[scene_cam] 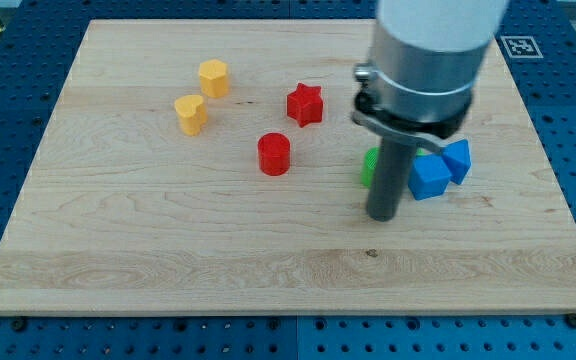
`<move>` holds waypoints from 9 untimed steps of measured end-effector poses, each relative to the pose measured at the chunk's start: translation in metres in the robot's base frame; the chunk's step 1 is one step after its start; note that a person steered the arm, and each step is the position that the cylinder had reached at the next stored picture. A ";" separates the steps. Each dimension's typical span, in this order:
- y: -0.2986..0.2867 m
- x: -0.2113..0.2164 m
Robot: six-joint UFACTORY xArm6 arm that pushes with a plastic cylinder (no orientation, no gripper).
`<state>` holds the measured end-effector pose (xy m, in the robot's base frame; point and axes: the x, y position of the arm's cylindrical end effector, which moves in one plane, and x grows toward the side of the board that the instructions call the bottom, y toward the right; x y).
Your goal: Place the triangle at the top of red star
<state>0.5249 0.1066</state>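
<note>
Resting beside the green block (368, 167), my tip (383, 216) holds nothing; no claw shows.

Red star (305, 104) sits above centre on the tabletop (168, 270), red cylinder (274, 154) just below-left, yellow heart (190, 114) and yellow hexagon (213, 77) further left. My tip (383, 216) stands below the green block (368, 168), with the blue cube (430, 178) just right.

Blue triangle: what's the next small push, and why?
Probably bring my tip round to the view's right of the blue triangle, then push toward the view's upper left. The triangle sits against a blue cube, right of and lower than the red star, while my tip stands left of both, beside a partly hidden green block.
</note>
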 end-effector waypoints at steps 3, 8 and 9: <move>0.081 -0.012; 0.079 -0.110; 0.080 -0.130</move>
<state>0.3953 0.1867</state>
